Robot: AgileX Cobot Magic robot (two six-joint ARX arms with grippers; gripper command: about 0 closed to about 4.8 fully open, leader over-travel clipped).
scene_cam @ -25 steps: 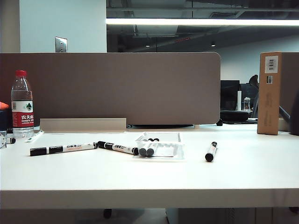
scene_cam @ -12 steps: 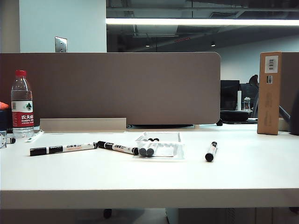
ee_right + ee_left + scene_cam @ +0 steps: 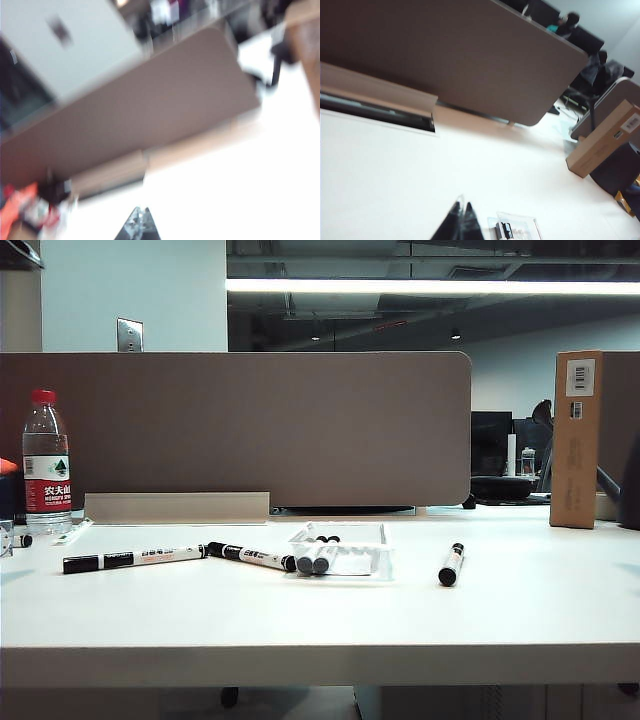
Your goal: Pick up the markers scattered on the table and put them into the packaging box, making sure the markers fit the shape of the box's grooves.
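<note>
Grippers both had fingers pressed together, holding nothing: left gripper [image 3: 461, 220] tips showed in its wrist view above the table [image 3: 320, 625], right gripper [image 3: 139, 226] likewise in a blurred frame; only the left was visible in the exterior view, at the top-left corner. Markers: two already lay side by side in the grooves of the packaging box [image 3: 345, 550] mid-table, caps toward camera. Loose ones: long marker [image 3: 135, 559] left of the box, second marker [image 3: 252, 557] with its end just at the box's left edge, third marker [image 3: 451, 564] right of it, well apart. Judged light, rigid, smooth barrels, likely to roll or slip, so pinch mid-barrel across the width. Clear tray looked thin and could shift if nudged. Outward: water bottle [image 3: 46, 465] far left, cardboard box [image 3: 577, 438] far right.
</note>
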